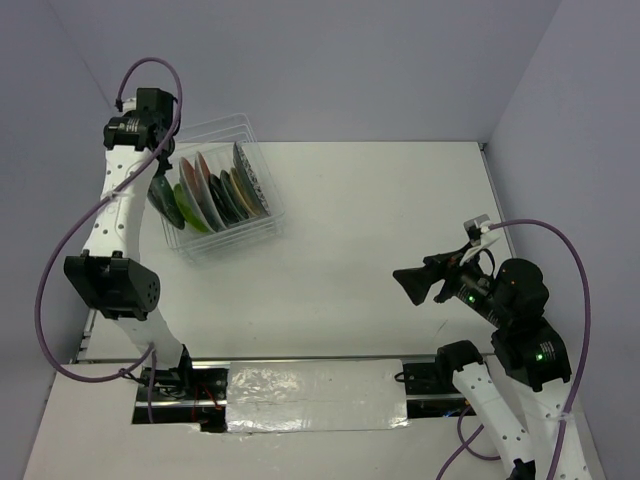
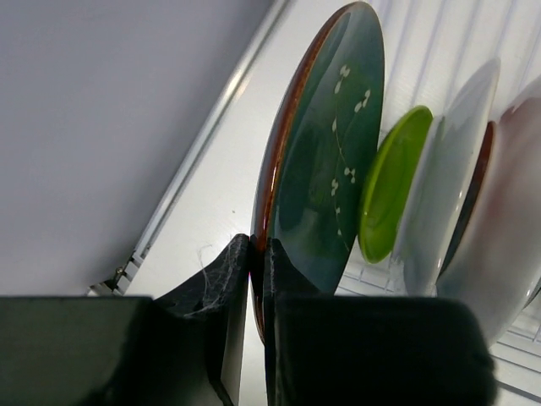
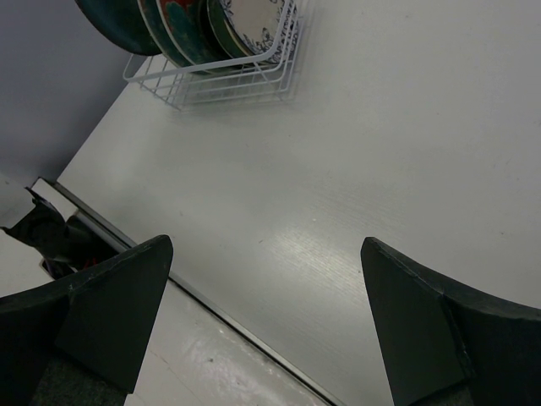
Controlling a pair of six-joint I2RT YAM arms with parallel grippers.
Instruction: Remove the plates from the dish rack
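The left gripper [image 2: 258,250] is clamping the dark plate [image 2: 325,169] by its 7 o'clock rim. The plate is looking stiff, glossy, slippery and breakable. The right gripper [image 3: 264,254] is gaping.

Bright, even overhead light — soft shadows, blurred close-up wrist foregrounds.

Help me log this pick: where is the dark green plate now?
In the left wrist view the dark green plate stands on edge, rim pinched in the left gripper, lime green plate beside it; overhead, at the left end of the dish rack.
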